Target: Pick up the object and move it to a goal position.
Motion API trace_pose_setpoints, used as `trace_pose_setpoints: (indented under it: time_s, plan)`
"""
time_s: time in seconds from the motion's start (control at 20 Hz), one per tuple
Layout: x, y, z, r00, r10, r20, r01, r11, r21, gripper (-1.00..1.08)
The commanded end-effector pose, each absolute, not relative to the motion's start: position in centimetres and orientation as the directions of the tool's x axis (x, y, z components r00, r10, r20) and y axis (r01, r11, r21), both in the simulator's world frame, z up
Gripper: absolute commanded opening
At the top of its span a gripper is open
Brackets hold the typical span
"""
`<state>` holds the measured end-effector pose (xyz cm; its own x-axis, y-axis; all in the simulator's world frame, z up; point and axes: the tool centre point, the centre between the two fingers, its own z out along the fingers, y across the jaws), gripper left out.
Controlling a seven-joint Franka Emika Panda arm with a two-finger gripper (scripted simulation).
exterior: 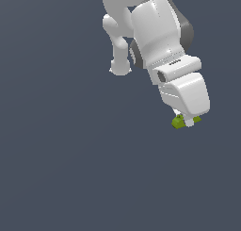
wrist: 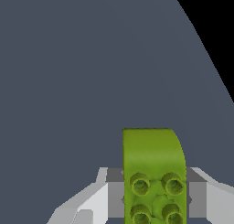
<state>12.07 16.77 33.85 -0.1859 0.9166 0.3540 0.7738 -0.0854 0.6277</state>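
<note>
The object is a small yellow-green studded block (exterior: pixel 178 122) with a rounded end. It sits between the fingertips of my white gripper (exterior: pixel 187 121) at the exterior view's right. In the wrist view the block (wrist: pixel 153 173) fills the space between the two grey finger pads (wrist: pixel 115 191), which press on its two sides. Its studs face the camera and its rounded end points away from the hand. The gripper is shut on the block. I cannot tell whether the block touches the floor.
A plain dark grey-blue floor (exterior: pixel 70 154) spreads all around. The white arm's links (exterior: pixel 155 32) rise behind the gripper toward the top of the exterior view. No goal marker shows.
</note>
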Motion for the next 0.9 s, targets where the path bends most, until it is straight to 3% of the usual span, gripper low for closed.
trace_pose_setpoints:
  time_s: [0.0,0.85]
  plan:
    - [12.0,17.2,35.9,-0.222,0.907,0.359,0.75,-0.076,0.657,-1.0]
    - [10.3,18.7,45.8,-0.403,0.84,0.365,0.616,-0.046,0.787,-1.0]
